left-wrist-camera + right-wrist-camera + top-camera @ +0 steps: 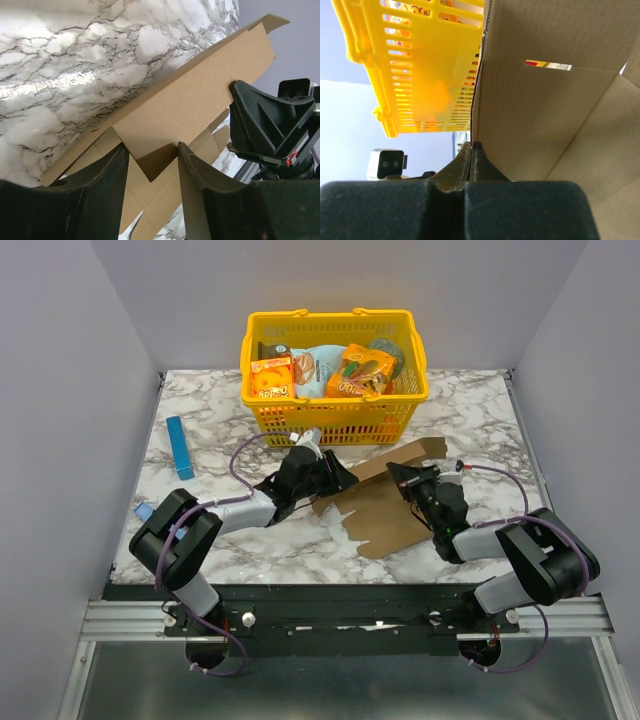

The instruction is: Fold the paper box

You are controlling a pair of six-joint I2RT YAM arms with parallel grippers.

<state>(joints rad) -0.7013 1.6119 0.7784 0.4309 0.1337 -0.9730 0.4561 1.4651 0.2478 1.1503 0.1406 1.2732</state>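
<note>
Paper box (385,510) lies half-folded on the worktop (480,410) before the yellow basket (335,418); right tool (472,146) pinches its raised panel, left tool (151,147) open astride a flap.

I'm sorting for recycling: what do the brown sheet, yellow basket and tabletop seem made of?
The paper box: thin cardboard, matte brown, faint fluting lines, creased flaps. The yellow basket: moulded plastic, slightly glossy, slotted walls. The table: marble pattern with sheen; stone or printed laminate, cannot tell.
</note>
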